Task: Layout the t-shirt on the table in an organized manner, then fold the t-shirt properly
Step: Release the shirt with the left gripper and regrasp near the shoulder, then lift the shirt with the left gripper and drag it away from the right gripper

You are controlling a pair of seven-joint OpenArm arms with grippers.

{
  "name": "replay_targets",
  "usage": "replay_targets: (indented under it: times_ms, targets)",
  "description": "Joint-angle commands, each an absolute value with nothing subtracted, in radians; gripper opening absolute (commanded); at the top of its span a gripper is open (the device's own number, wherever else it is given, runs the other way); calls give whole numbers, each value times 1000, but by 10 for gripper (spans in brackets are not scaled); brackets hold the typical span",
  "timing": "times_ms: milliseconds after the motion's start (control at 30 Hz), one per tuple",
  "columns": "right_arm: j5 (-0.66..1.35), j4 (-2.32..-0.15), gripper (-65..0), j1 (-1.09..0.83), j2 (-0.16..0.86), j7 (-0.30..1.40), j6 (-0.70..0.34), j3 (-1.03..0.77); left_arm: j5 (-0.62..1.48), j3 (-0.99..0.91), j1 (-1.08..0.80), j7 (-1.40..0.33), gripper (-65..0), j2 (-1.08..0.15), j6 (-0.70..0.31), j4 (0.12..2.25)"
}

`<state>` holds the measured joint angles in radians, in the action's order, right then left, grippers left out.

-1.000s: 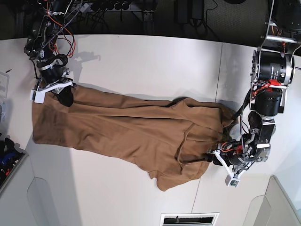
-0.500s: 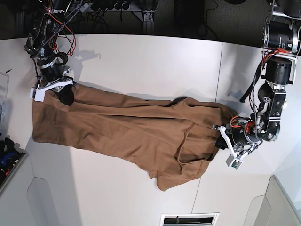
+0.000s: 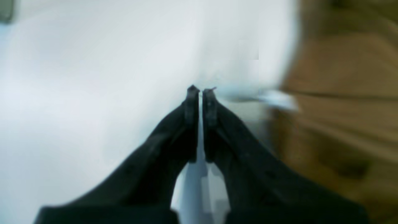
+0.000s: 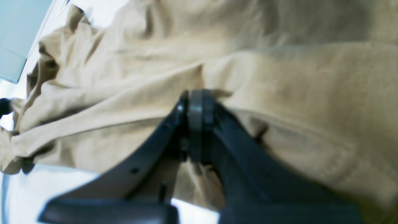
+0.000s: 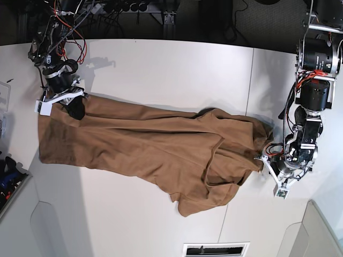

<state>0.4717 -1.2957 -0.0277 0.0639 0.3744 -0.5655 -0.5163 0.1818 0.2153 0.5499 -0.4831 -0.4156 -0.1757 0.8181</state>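
Observation:
The tan-brown t-shirt (image 5: 144, 144) lies stretched across the white table (image 5: 161, 69), bunched and folded over at its right end. My right gripper (image 5: 75, 108) is shut on the shirt's upper-left corner; in the right wrist view its fingertips (image 4: 196, 96) pinch a fold of the fabric (image 4: 279, 87). My left gripper (image 5: 264, 160) sits just off the shirt's right edge. In the left wrist view it (image 3: 200, 90) is shut and empty over bare table (image 3: 93, 77), with the blurred shirt (image 3: 342, 93) to its right.
A thin dark seam (image 5: 250, 80) runs across the table near the shirt's right end. A bin (image 5: 6, 182) with blue items sits at the left edge. A vent (image 5: 215, 249) is at the front edge. Cables and dark floor lie beyond the far edge.
My left gripper has closed and moved right, off the fabric. The bunched right end has shifted slightly. The right gripper still holds its corner.

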Motion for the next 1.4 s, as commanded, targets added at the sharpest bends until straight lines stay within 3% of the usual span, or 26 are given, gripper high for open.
replay_targets:
  times_ms: [0, 133, 300, 433, 500, 700, 867, 1033, 1133, 1200, 1267, 1367]
  targets:
    - [441, -1300, -650, -31, 69, 410, -554, -517, 160, 210, 596, -468, -622, -424, -147, 821]
    - [441, -1300, -650, -28, 69, 410, -554, -517, 179, 210, 619, -527, -621, -464, -120, 853]
    - [429, -1299, -650, -37, 69, 410, -554, -517, 476, 208, 480, -626, -605, -630, -260, 1177]
    - [430, -1299, -650, -44, 68, 408, -554, -517, 531, 208, 285, -696, -393, -712, -307, 1480]
    - [439, -1299, -650, -41, 68, 407, -554, -517, 530, 208, 199, -699, -324, -710, -307, 1586]
    - [445, -1299, -650, -45, 69, 409, -554, -517, 389, 208, -3, -653, -319, -590, -307, 1794]
    - [445, -1299, -650, -45, 69, 409, -554, -517, 297, 208, -19, -640, -319, -493, -277, 1726]
    - [445, -1299, -650, -44, 69, 408, -554, -517, 286, 210, -20, -622, -320, -480, -303, 1667]
    - [445, -1299, -650, -45, 69, 408, -554, -517, 257, 210, -20, -582, -345, -480, -293, 1641]
    - [445, -1299, -650, -45, 69, 408, -554, -517, 255, 210, -20, -571, -466, -480, -260, 1620]
    - [445, -1299, -650, -44, 69, 408, -554, -517, 255, 210, -20, -572, -644, -479, -255, 1607]
    - [445, -1299, -650, -44, 69, 405, -554, -517, 231, 210, -20, -572, -650, -480, -254, 1604]
